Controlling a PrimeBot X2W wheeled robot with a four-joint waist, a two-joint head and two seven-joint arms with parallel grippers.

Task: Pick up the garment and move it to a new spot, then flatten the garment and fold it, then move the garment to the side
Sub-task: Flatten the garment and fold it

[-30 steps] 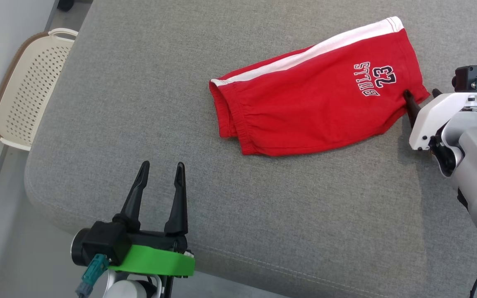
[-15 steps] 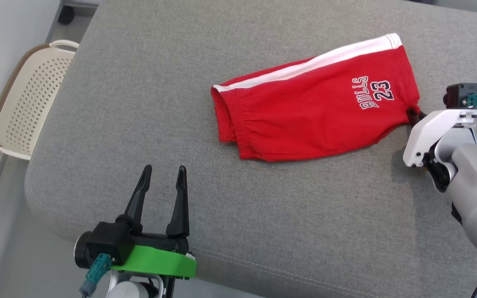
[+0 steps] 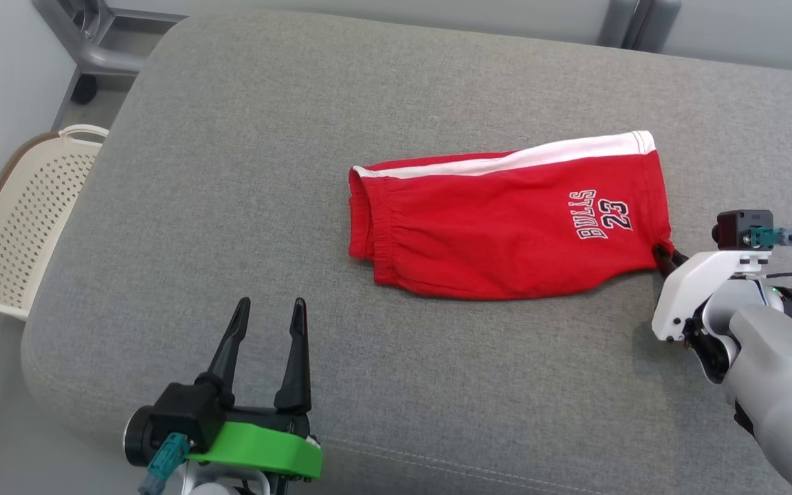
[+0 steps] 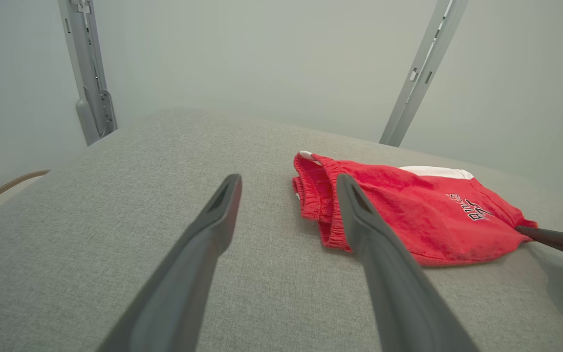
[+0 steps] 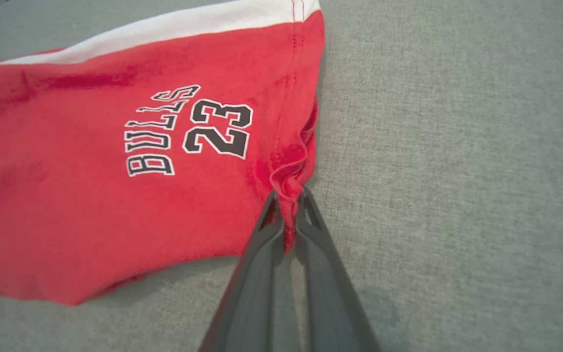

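Since a second ago the right gripper [image 5: 289, 208] has clamped shut on the lower hem corner of the red shorts [image 3: 506, 220], bunching the cloth there (the head view itself has shifted too). The shorts lie near the middle of the grey cushion [image 3: 437, 399], waistband toward the left gripper [image 3: 269, 309]. That gripper waits well clear with fingers apart, probably kept free for a second corner.

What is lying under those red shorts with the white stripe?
The red white-striped shorts rest on the grey fabric cushion, visible all around them. The patch directly beneath is hidden by the cloth.
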